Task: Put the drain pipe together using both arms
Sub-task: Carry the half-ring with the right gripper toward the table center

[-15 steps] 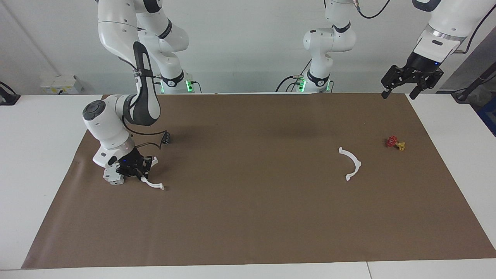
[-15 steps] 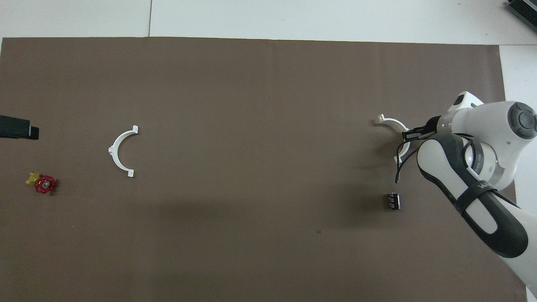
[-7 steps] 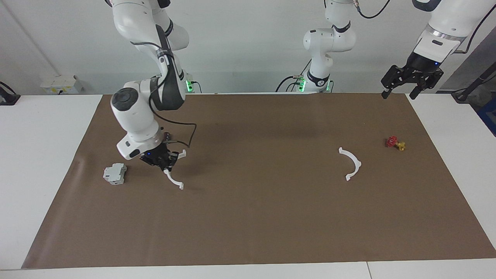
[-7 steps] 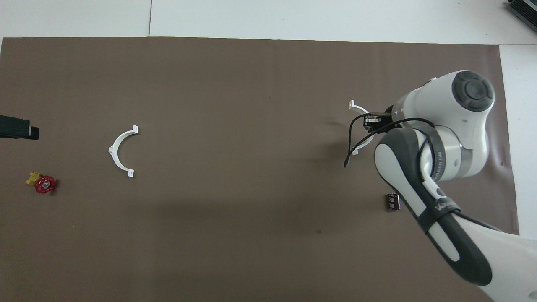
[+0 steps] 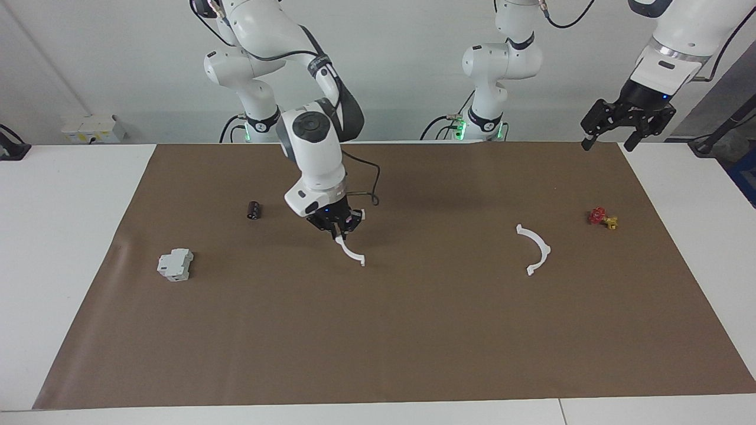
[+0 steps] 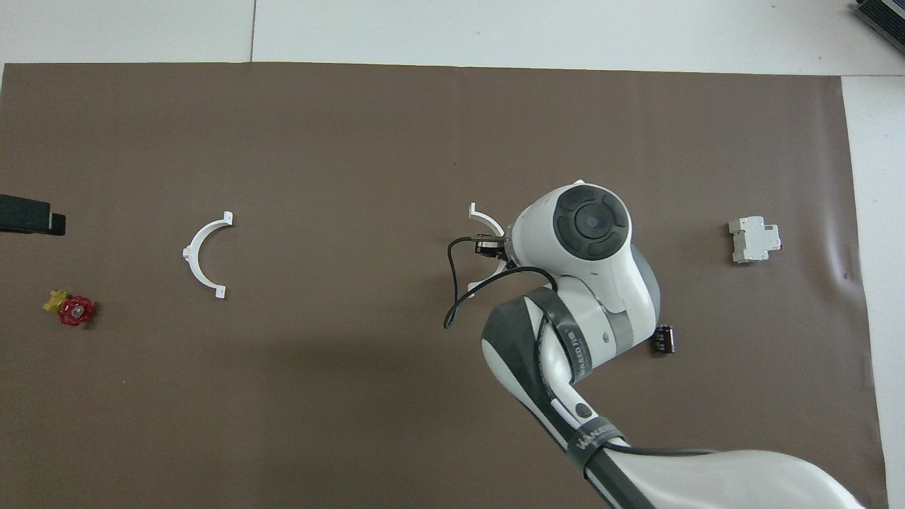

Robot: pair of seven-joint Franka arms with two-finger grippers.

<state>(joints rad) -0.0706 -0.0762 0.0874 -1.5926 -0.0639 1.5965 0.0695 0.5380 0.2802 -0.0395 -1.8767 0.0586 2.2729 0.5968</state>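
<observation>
While I watch from the facing camera, I count two white half-rings: one (image 5: pixel 352 251) hangs clamped in the right pincer (image 5: pixel 337 226) over the middle of the brown mat (image 5: pixel 378 330), and the other half-ring (image 5: pixel 536 249) lies flat toward the left arm's end of the surface. Two arms show here. The left pincer (image 5: pixel 607 141) hangs with its fingers apart above the mat's corner at that end, waiting. One grey block (image 5: pixel 175 264), one black cylinder (image 5: pixel 254 210) and one red-and-yellow valve piece (image 5: pixel 602 218) rest apart on the mat. From the overhead camera I see the same two half-rings, but the right arm's wrist covers only the middle of the held one (image 6: pixel 483 220), and its pincer is barely visible. Only a black tip (image 6: pixel 32 215) of the left pincer enters at the edge. The grey block, cylinder and valve piece all show.
</observation>
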